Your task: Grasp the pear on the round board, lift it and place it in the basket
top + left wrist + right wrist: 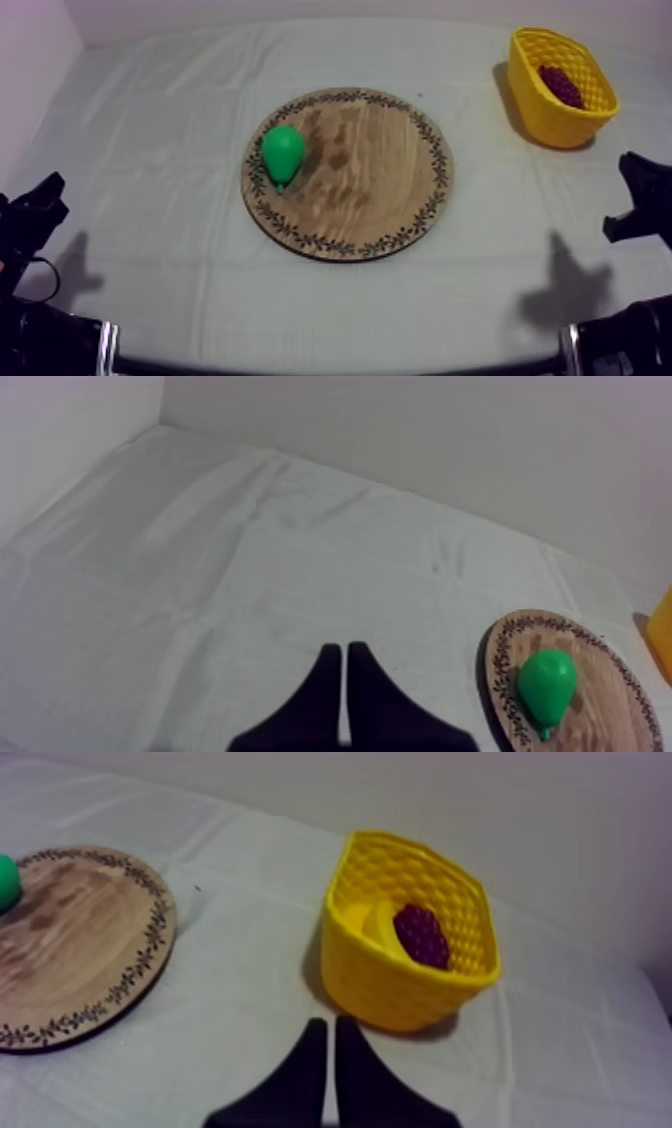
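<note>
A green pear lies on the left part of the round wooden board in the middle of the table. The yellow basket stands at the far right. My left gripper rests low at the left edge, well away from the board. In the left wrist view its fingers lie together as a narrow wedge over bare cloth, with the pear on the board off to one side. My right gripper is shut on nothing, just in front of the basket; in the top view it sits at the right.
A bunch of purple grapes lies inside the basket, with a yellow fruit beside the grapes. Bare cloth surrounds the board. Walls close the table at the back and left.
</note>
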Motion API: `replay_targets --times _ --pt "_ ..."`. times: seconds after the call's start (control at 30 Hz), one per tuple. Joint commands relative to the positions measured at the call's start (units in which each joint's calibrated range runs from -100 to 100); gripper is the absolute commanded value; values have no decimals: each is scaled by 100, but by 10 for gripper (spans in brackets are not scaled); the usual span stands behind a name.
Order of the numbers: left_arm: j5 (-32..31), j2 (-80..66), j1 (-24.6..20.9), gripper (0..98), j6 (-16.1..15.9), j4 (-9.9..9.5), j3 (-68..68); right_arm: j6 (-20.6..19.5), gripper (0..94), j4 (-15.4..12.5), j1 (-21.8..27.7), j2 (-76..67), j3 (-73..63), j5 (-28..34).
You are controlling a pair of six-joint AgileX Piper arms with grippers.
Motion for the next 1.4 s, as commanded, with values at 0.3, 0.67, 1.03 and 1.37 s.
replay_targets --times 0.3,0.67,1.03,1.37 --pt "-1 0 1 1 1 -2 0 154 3 -62 -1102 2070 -2882 1001" --pt "-1 0 1 1 1 -2 0 -1046 3 904 -2669 4723 -5492 2482" --pt "-1 0 1 1 1 -2 0 -1905 3 1298 -3374 6742 -7022 3594" --pt "-1 0 1 1 1 -2 0 -2588 3 1483 -3614 8604 -8822 4664"
